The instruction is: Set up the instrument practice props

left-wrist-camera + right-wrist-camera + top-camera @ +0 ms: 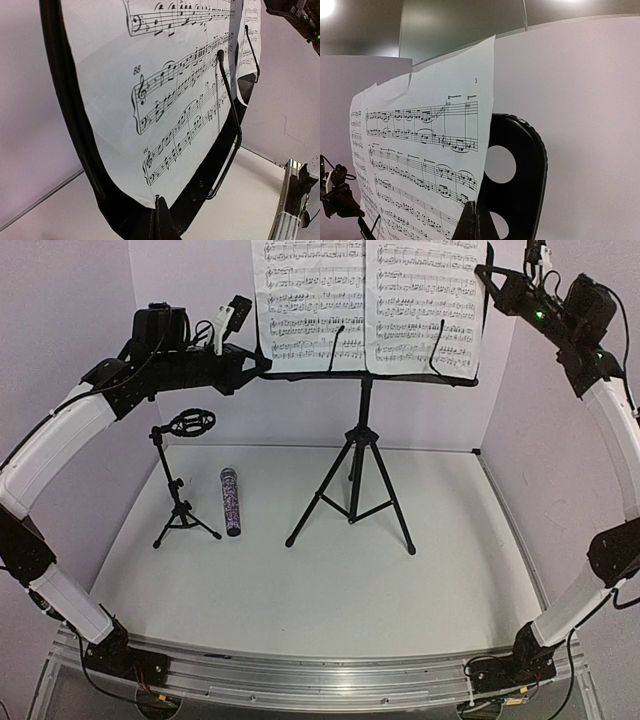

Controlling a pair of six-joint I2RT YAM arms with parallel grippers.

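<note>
- Black tripod music stand with a perforated metal desk [353, 455] stands upright at the far middle of the white table [330, 590]; its three legs are splayed
- Two white printed music sheets rest side by side on the desk, the left sheet [307, 300] and the right sheet [425, 300]; a thin black wire arm [335, 345] lies across the lower part of each
- Left gripper [157, 217] is at the desk's left lower corner; its jaws are pressed together; whether they nip the metal edge I cannot tell
- Right gripper [474, 220] is high at the desk's right edge, beside the right sheet; its jaws are pressed together too; any hold on sheet or desk is unclear
- Small black tripod mic stand [180, 490] stands upright to the left of the music stand
- Glittery purple-silver microphone [231, 502] lies flat on the table just right of the mic stand, between it and the music stand
</note>
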